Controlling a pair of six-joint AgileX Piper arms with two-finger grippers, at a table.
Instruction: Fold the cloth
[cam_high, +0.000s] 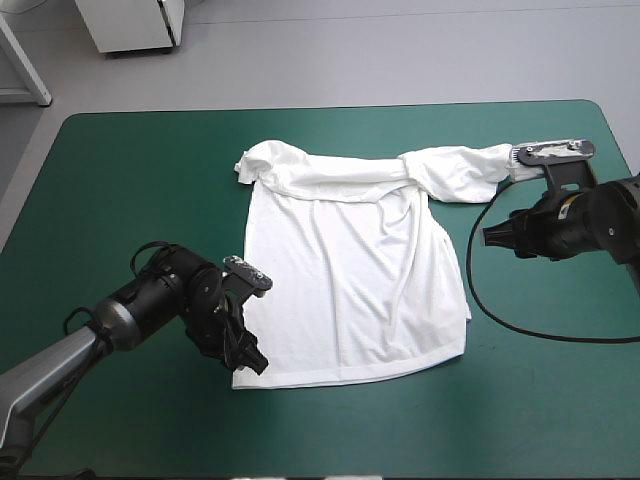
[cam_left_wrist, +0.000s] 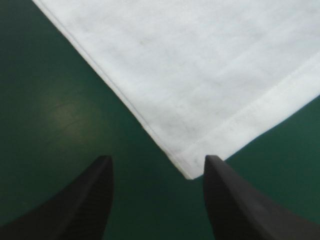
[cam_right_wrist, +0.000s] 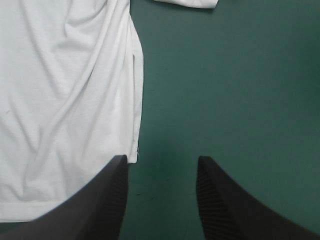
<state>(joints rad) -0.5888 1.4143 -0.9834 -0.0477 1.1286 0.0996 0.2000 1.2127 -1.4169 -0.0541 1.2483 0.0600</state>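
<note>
The white T-shirt (cam_high: 350, 270) lies spread on the teal-green cover, body flat, with its upper part and sleeves bunched in a band toward the far edge. My left gripper (cam_high: 248, 358) is down at the near-left hem corner. In the left wrist view it (cam_left_wrist: 158, 160) is open, and the corner of the T-shirt (cam_left_wrist: 200, 65) reaches just inside one finger. My right gripper (cam_high: 488, 236) hovers just off the shirt's right side. In the right wrist view it (cam_right_wrist: 162, 160) is open over bare cover, and the T-shirt (cam_right_wrist: 60, 90) ends at one fingertip.
Bare teal-green cover (cam_high: 130, 200) surrounds the shirt, widest at the left and the right. The right sleeve (cam_high: 455, 170) stretches toward the table's far right corner.
</note>
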